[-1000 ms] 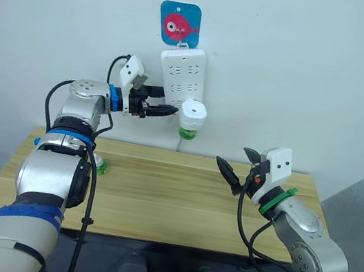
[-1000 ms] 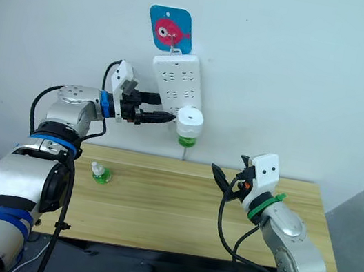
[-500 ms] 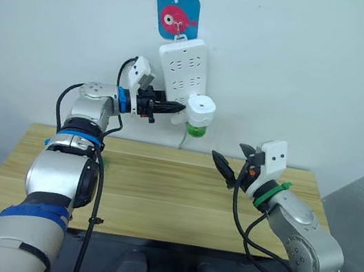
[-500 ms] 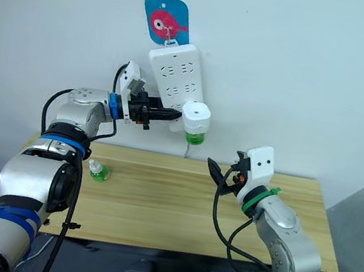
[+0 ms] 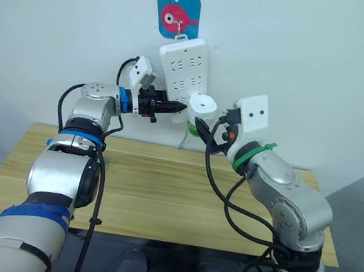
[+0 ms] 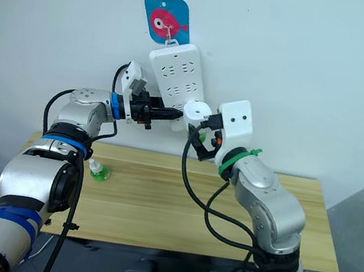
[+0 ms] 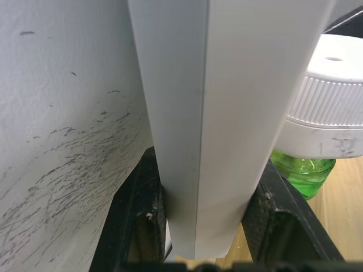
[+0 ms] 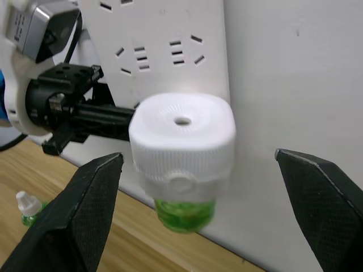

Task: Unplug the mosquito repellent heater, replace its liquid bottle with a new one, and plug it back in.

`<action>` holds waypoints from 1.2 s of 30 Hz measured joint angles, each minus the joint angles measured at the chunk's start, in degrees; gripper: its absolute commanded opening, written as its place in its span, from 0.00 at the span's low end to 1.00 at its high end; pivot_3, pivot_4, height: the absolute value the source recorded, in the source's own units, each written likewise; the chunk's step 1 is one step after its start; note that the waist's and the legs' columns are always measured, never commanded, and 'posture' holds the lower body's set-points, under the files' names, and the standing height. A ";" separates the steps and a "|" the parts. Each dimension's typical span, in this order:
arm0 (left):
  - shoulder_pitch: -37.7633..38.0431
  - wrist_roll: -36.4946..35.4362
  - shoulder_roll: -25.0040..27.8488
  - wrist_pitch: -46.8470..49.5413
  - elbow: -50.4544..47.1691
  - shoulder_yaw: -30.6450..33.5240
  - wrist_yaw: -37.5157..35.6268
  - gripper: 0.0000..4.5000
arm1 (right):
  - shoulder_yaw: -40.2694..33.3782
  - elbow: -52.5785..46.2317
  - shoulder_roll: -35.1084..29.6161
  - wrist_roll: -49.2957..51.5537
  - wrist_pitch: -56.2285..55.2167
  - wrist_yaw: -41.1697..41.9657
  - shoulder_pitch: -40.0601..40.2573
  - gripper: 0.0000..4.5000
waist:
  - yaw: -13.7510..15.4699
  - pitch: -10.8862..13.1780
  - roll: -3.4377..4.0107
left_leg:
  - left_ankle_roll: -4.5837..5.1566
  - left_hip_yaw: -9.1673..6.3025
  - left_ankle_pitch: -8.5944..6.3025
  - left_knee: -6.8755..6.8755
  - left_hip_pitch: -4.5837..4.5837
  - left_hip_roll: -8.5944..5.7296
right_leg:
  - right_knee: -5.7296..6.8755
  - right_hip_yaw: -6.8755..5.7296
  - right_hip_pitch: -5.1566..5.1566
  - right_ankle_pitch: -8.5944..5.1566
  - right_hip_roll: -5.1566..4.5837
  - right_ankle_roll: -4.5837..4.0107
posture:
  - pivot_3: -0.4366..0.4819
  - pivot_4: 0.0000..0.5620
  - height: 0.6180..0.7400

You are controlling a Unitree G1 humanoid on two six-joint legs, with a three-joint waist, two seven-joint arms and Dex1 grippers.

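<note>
Toward the back of the wooden table (image 6: 156,208), a small spare bottle (image 6: 98,171) with green liquid stands at its left side, just beside the left arm. Above the table's far edge, the right gripper (image 8: 198,187) is spread wide, one finger on either side of the mosquito repellent heater (image 8: 182,144) without touching it (its green bottle (image 8: 182,215) hangs underneath). The heater sits plugged into the power strip (image 5: 183,66) on the wall, and the left gripper (image 7: 207,221) is clamped on the strip's lower edge.
</note>
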 measured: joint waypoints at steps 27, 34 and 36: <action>0.17 0.06 -0.10 -0.39 -0.33 0.00 0.56 0.30 | 0.46 10.41 4.11 -4.12 -6.62 1.36 -2.43 0.65 | 0.00 0.01 0.02 | 0.00 -0.08 0.00 0.01 -0.05 0.00 | 0.01 -0.08 -0.01 0.00 -0.01 0.00 | 0.66 0.32 1.00; 0.17 0.23 -1.43 -1.24 -0.64 -0.26 1.75 0.30 | 0.72 4.46 0.02 -4.44 -4.37 2.74 0.41 0.65 | 0.76 0.01 0.01 | 0.00 -0.24 0.00 0.01 -0.22 -0.10 | -0.02 -0.05 -0.01 0.03 -0.02 -0.06 | 0.65 0.30 1.00; 0.18 0.25 -1.30 -1.32 -0.64 -0.32 1.72 0.30 | 0.46 0.33 -1.42 -3.92 -1.97 3.05 2.53 0.65 | 0.73 0.00 0.02 | 0.00 -0.25 0.00 0.02 -0.24 -0.11 | -0.01 -0.02 -0.02 0.07 -0.02 -0.13 | 0.65 0.30 1.00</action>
